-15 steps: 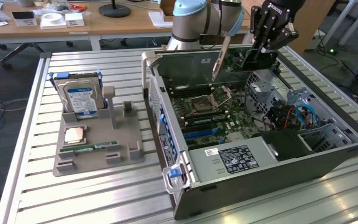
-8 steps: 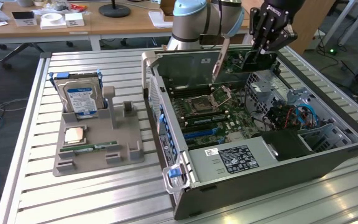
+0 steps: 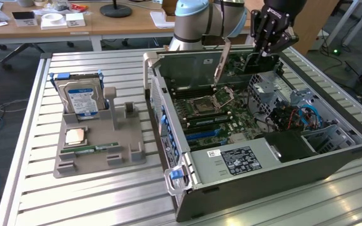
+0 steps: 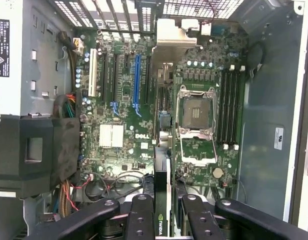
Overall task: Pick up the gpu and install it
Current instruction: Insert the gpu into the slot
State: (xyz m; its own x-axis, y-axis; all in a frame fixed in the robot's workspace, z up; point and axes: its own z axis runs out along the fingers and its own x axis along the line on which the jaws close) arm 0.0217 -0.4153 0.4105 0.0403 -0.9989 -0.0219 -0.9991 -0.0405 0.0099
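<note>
My gripper (image 3: 263,52) hangs over the far end of the open computer case (image 3: 168,136) and is shut on the gpu (image 3: 256,63), a thin black card held upright on its edge. In the wrist view the fingers (image 4: 142,215) clamp the gpu (image 4: 161,220) edge-on, and a green logo shows on it. Its metal bracket (image 4: 170,37) points toward the case's slotted rear wall. The card is above the motherboard (image 4: 119,135), between the long blue slot (image 4: 137,82) and the empty CPU socket (image 4: 195,112), not seated in any slot.
A grey holder tray (image 3: 96,155) beside the case carries a blue-labelled hard drive (image 3: 80,96), a CPU (image 3: 75,136) and a green memory stick (image 3: 90,148). Inside the case, the power supply (image 3: 237,160), the drive cage (image 3: 269,89) and cables (image 3: 297,117) crowd the near end.
</note>
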